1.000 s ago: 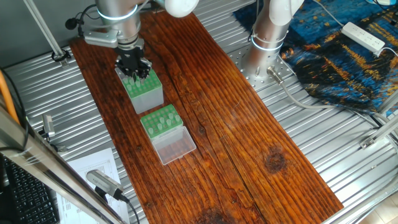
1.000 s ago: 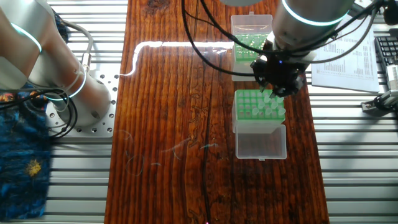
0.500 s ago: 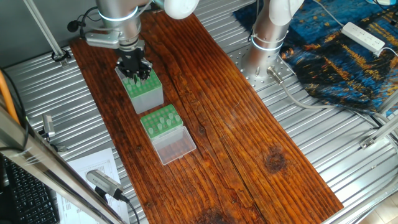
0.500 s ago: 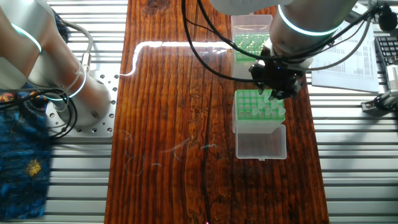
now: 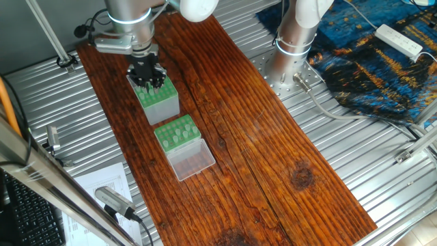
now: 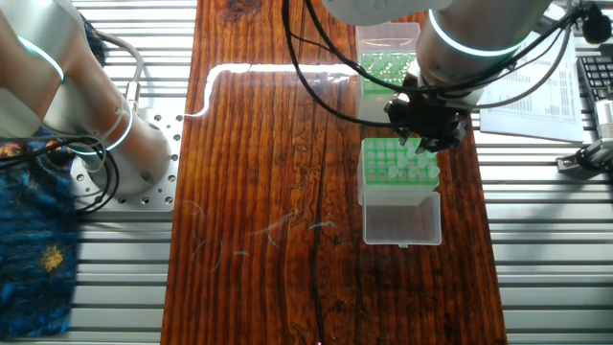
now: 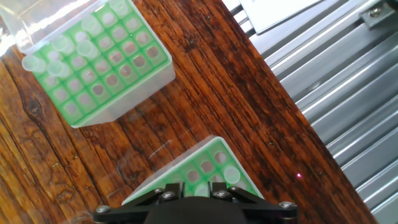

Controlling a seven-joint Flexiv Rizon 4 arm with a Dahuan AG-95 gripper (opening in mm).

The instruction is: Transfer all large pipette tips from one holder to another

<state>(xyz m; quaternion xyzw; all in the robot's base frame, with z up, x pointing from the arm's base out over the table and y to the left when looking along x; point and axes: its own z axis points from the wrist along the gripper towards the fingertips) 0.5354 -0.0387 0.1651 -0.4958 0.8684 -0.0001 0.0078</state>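
The taller grey-sided holder (image 5: 160, 102) (image 6: 383, 165) stands on the wooden board. My gripper (image 5: 149, 84) (image 6: 421, 144) hangs right over its green top. In the hand view the gripper's two black fingers show at the bottom edge. Several pipette tips sit in the holder (image 7: 202, 163) below it, and more tips (image 6: 414, 171) show in the other fixed view. The low green rack (image 5: 176, 132) (image 6: 381, 69) (image 7: 118, 68) lies beside it with its clear lid (image 5: 191, 158) (image 6: 388, 34) open. Several tips (image 7: 59, 56) stand in the rack near the lid.
Both boxes sit on a long wooden board (image 5: 259, 137) on a ribbed metal table. A second robot base (image 5: 293, 41) (image 6: 134, 163) stands beside the board. Printed sheets (image 6: 536, 86) (image 5: 102, 181) and a keyboard (image 6: 601, 86) lie on the boxes' side.
The gripper has edged very slightly while staying over the tall holder. Both boxes and the tips in the rack have stayed put.
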